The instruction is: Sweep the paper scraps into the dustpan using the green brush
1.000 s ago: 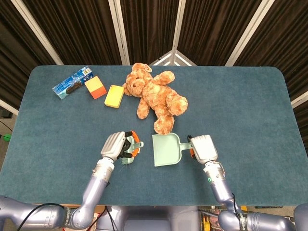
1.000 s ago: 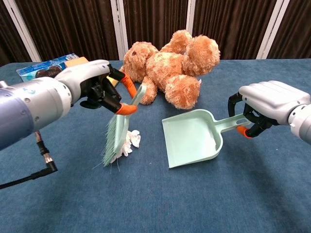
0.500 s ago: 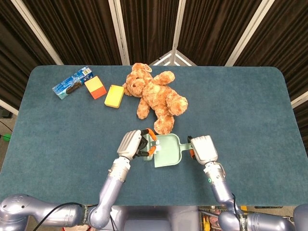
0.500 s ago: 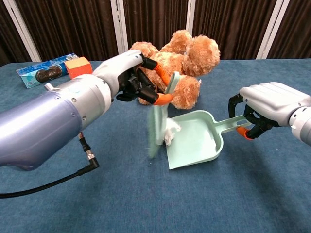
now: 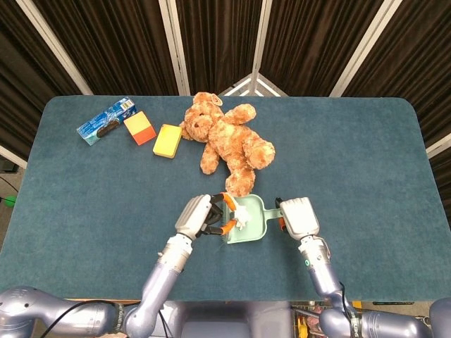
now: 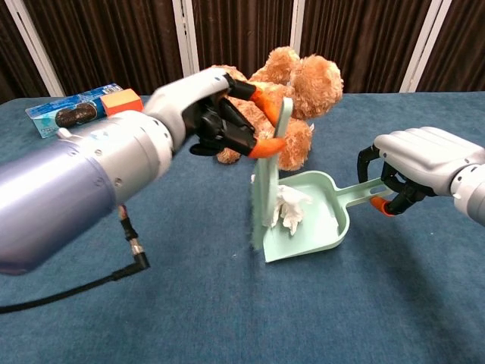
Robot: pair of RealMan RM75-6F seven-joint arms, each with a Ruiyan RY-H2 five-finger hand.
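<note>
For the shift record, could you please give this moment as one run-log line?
left hand: holds green brush | right hand: grips dustpan handle | paper scraps: in dustpan

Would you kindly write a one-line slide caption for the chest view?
Left robot hand holds the green brush upright, paper scraps in the dustpan held by the right robot hand.

left robot hand (image 6: 216,114) clenched, right robot hand (image 6: 424,163) clenched, apart
</note>
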